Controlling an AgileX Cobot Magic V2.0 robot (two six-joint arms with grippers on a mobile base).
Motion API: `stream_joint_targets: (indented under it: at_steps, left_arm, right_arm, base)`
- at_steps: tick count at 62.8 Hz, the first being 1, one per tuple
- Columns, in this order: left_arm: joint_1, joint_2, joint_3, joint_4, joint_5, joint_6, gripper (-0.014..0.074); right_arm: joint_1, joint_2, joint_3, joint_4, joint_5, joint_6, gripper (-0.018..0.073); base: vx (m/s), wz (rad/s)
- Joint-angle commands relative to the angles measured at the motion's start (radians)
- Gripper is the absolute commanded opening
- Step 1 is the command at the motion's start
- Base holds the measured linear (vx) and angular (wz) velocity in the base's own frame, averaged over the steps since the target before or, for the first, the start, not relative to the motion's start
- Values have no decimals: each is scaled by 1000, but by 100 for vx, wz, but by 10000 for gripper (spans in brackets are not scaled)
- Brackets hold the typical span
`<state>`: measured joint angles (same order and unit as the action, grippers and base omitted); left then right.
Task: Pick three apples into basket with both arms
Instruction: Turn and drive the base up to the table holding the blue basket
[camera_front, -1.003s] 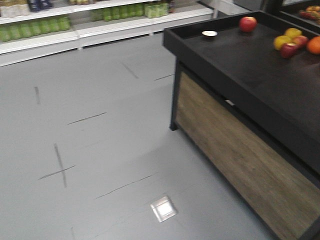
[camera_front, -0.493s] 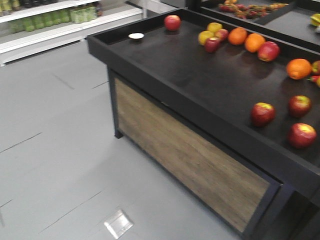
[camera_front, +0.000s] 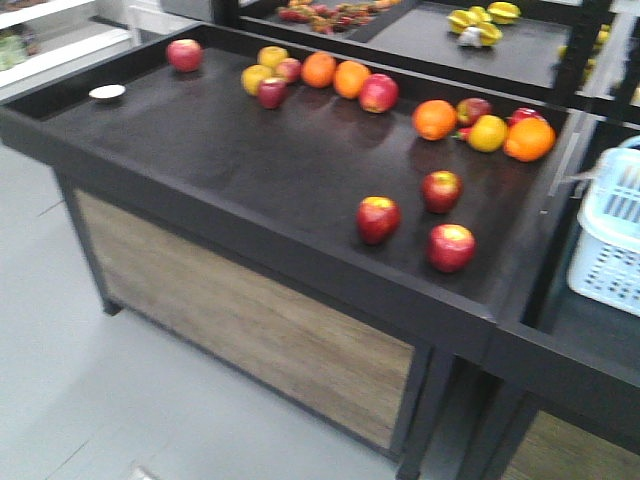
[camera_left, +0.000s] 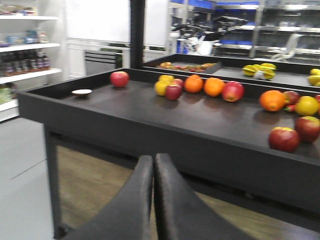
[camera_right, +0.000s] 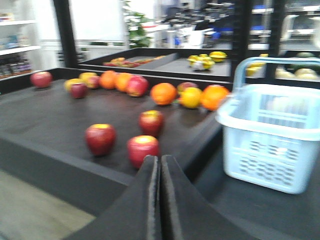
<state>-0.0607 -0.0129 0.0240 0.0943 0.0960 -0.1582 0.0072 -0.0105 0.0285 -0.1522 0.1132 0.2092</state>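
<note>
Jaws closed and empty on left gripper (camera_left: 153, 159) and right gripper (camera_right: 160, 160), short of apples (camera_front: 378, 218).

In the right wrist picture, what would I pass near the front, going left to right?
left red apple → red apple nearest the camera → pale blue basket

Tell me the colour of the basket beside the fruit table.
The basket is pale aqua-blue with slotted sides. It shows best in the right wrist view.
</note>
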Motion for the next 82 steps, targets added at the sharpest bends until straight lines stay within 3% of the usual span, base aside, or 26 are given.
stream_joint_targets:
  at_steps: [1,82]
  left_arm:
    - [3,-14,23,-1,-77,-1,-6]
    - [3,-14,23,-1,-77,-1,-6]
  right_arm:
    - [-7,-11,14,-11,-71,-9,-4]
    - [-7,-11,14,-11,-71,-9,-4]
  base:
    - [6,-53]
    - [7,-39]
